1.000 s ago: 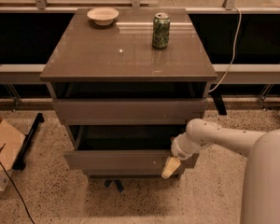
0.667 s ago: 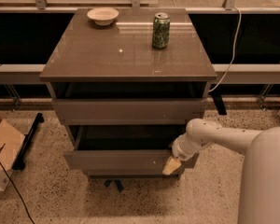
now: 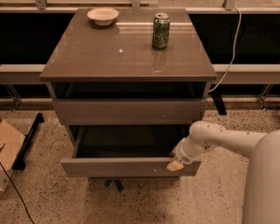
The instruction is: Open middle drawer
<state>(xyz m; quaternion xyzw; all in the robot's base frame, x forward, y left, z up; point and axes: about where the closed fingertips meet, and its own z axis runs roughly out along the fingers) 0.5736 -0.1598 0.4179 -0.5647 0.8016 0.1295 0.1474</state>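
The middle drawer point(image 3: 126, 168) is a grey-brown flat front with a tiny white speck. It stands pulled well out from the cabinet point(image 3: 126, 55), and its dark inside shows. My gripper point(image 3: 174, 164) is at the right end of the drawer's front panel, at its top edge, with the white arm reaching in from the right. Above it, another drawer stands partly open. Anything below the pulled-out drawer is hidden.
A green can point(image 3: 161, 30) and a pale bowl point(image 3: 102, 16) stand on the cabinet top. A cardboard box point(image 3: 2, 148) and a black bar point(image 3: 28, 139) lie on the speckled floor at the left. A white cable point(image 3: 231, 55) hangs at the right.
The middle drawer has slid a little farther out toward the camera, and my gripper has moved with it at its right end.
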